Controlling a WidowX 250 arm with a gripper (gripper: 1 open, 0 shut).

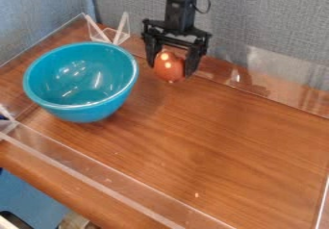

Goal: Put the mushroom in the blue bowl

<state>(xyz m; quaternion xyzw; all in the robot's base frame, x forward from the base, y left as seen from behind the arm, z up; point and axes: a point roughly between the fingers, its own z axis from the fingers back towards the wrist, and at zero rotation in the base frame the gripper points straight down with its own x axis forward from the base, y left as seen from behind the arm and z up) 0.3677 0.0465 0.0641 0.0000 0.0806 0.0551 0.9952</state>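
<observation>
Hand is closed, fingers gripping mushroom [170, 66], mushroom hangs above table [218, 137], right of blue bowl [81, 81], apart from it, near table's far edge.

The arm is black all over, a slim dark column with what looks like a cable or rib running along it, widening into a squat black wrist block. From that block hangs the gripper [175, 62], also black: a flat crossbar with two angular fingers [149, 52], boxy at the shoulders and narrowing toward the tips. No markings or screws are clear enough to make out.
</observation>
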